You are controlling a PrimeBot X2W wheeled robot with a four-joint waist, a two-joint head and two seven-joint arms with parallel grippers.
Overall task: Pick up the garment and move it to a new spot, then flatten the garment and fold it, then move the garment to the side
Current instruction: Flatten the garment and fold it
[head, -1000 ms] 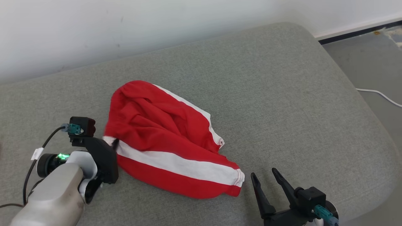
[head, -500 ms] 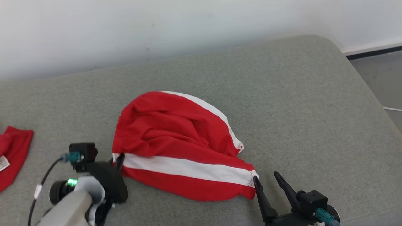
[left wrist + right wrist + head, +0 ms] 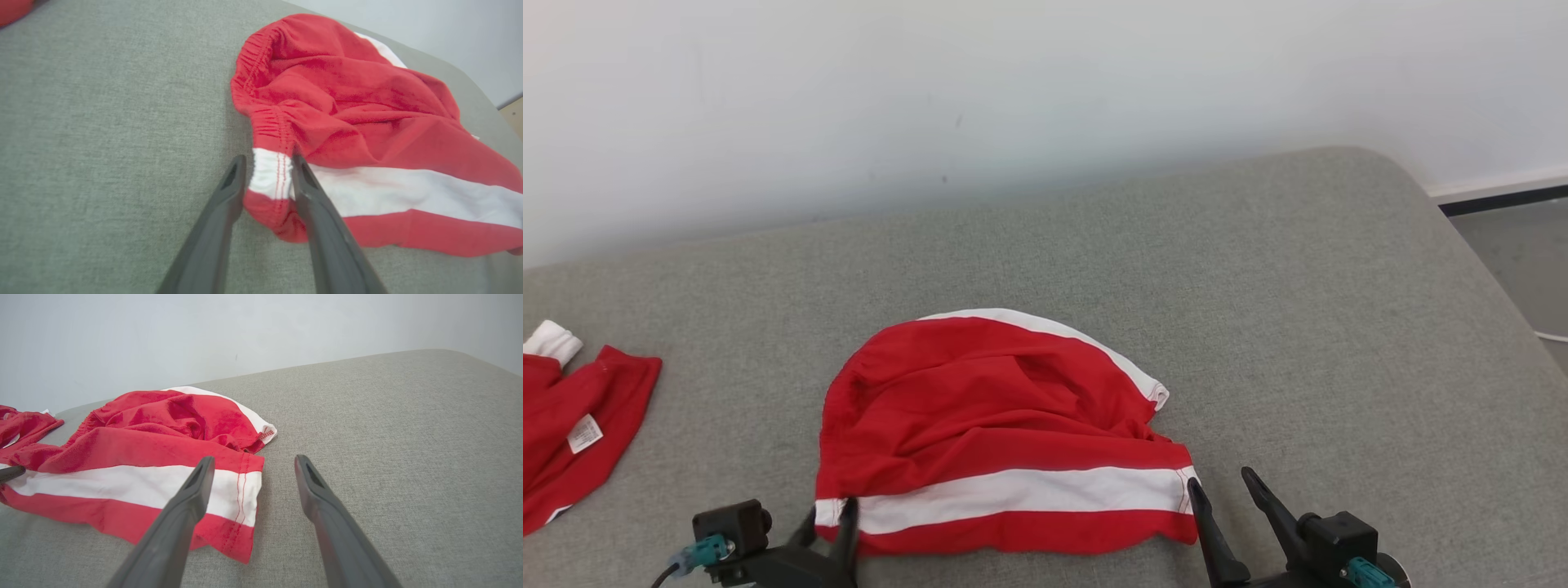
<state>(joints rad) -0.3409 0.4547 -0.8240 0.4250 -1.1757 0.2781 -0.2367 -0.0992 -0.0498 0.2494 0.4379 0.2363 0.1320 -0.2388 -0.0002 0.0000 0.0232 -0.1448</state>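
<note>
- Head view: the red, white-striped fabric garment (image 3: pixel 1005 433) lies crumpled on the grey upholstered cushion (image 3: pixel 1258 286), between the left gripper (image 3: pixel 829 510) and the right gripper (image 3: pixel 1219 478).
- Left wrist view: the left gripper's (image 3: pixel 267 157) fingers narrowly straddle the waistband corner; I cannot tell whether they pinch it.
- Right wrist view: the right gripper's (image 3: pixel 253 459) fingers gape wide at the hem corner.

Grey fabric cushion (image 3: pixel 1258 286): broad, flat, rounded corner at upper right of head view, far edge against pale wall. Garment (image 3: pixel 996 425), red with white stripes, lies crumpled at lower centre of frame, directly on cushion. One white band runs along its near part, another curves along far edge; gathered waistband at left end. Red cloth (image 3: pixel 613 392) with small white label lies at left edge of frame, well apart from garment.
</note>
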